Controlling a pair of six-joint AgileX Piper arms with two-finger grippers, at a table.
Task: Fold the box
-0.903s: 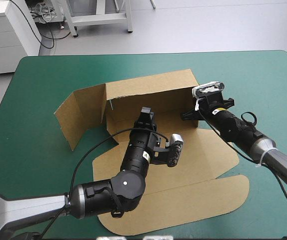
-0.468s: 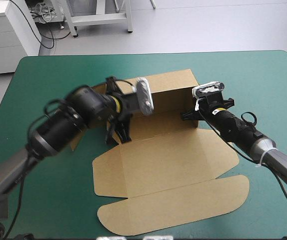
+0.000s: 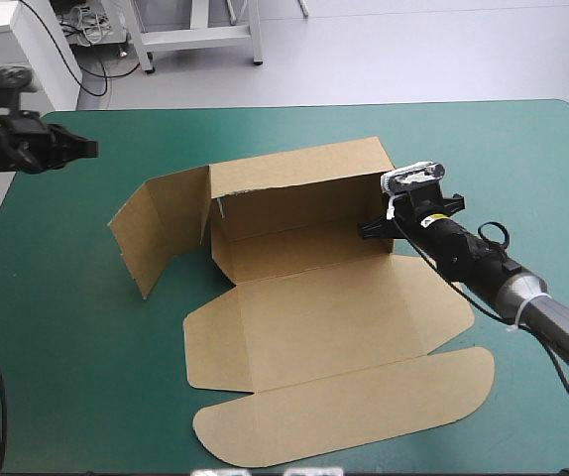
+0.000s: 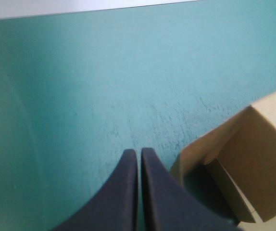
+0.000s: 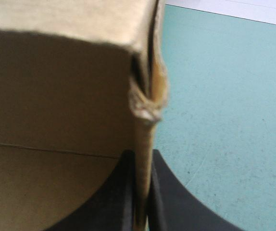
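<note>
High view with both wrist views. The box (image 3: 324,327), a cut sheet of brown board, lies at the centre of the table (image 3: 56,327) with its teal-green cover. Its base and rounded lid flaps lie flat toward the lower middle of the frame, its rear wall stands upright just above centre, and one side panel stands splayed outward at centre left. The right hand (image 3: 372,228), entering from the lower right, meets the rear wall at its right end. In the right wrist view its black fingers (image 5: 169,197) are all but closed, pinching the frayed upright edge of the board between them. The left hand (image 3: 88,149) hangs at the upper left of the frame, above the table's far left corner and well apart from the box. Its fingers (image 4: 121,192) are pressed together on nothing, and only a corner of the board shows ahead of it and to one side. The board looks light, stiff across its panels and pliant only along its scored creases, so it should hinge rather than bend. An edge is likely to crush or tear under a hard pinch, as the worn corner suggests. The splayed side panel probably offers the best hold near its free edge, away from the crease, where a light push would swing it inward.
</note>
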